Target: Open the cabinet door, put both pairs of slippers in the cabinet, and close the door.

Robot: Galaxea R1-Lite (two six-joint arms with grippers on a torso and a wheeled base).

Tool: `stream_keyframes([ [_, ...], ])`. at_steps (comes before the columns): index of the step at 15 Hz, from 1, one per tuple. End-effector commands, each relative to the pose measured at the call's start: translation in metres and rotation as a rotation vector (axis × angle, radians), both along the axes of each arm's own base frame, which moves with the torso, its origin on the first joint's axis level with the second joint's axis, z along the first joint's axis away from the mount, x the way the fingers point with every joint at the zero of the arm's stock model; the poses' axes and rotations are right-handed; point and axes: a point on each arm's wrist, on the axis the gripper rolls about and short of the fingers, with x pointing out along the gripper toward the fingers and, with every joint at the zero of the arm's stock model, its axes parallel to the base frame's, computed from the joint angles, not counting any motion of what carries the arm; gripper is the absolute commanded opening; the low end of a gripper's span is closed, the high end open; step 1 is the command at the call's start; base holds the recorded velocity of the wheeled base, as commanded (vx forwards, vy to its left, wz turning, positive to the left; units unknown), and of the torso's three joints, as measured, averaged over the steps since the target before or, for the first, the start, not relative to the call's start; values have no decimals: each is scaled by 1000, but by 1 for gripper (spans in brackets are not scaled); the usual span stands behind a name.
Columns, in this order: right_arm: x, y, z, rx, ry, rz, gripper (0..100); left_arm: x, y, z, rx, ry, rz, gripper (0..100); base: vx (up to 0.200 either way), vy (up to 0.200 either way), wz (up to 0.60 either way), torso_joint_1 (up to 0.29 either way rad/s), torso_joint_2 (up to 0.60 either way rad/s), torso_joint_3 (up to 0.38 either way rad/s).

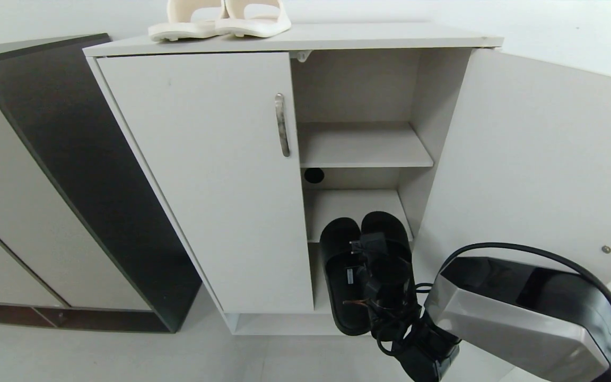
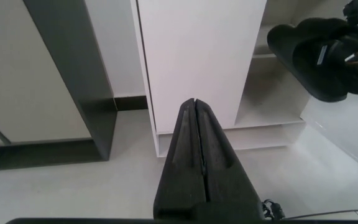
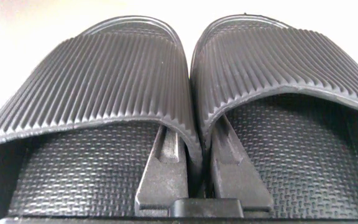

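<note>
Standing there, I saw the white cabinet (image 1: 289,40) with its right-hand door (image 1: 539,159) swung wide open and its left-hand door (image 1: 204,180) flat shut, the metal handle (image 1: 282,125) running upright along its inner edge. The cream slippers (image 1: 220,21) lay side by side on the cabinet's top, toward its left end, touching one another. The black slippers (image 1: 343,276) were up off the floor (image 1: 125,355) at the open right half, insoles facing me and toes pointing into the cabinet. Their toes were level with the front lip of the lower shelf (image 1: 348,204) (I could not tell whether they touched it), and the upper shelf (image 1: 364,146) was above them. The right gripper (image 3: 197,171) had the pair pinched together. One finger was tucked under each ribbed strap, and the two inner edges of the slippers were squeezed between the fingers (image 3: 163,168). The left gripper (image 2: 195,109) hung low over the floor in front of the shut door, well apart from the black pair. Its two fingers were pressed flat against each other with nothing between them. A small round hole (image 1: 314,175) showed in the back panel between the two shelves. A dark-sided cabinet (image 1: 88,175) stood just beside the white one on its left.
</note>
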Motion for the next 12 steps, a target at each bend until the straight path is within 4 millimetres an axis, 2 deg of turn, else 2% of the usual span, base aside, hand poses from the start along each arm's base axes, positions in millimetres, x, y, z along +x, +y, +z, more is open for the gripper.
stream_keyframes([
  [1,1,0,-2,-2,3,0,0,0,0,0,3,1,0,0,200,0,0,-2,2,7],
  [6,-1,-1,-6,-18,16,4,0,0,0,0,2,1,0,0,200,0,0,3,2,0],
  [9,3,1,-8,-34,49,3,0,0,0,0,2,0,0,0,0,0,0,0,0,0],
  [12,21,11,4,25,87,-9,0,0,0,0,0,0,0,0,0,0,0,0,0,0],
])
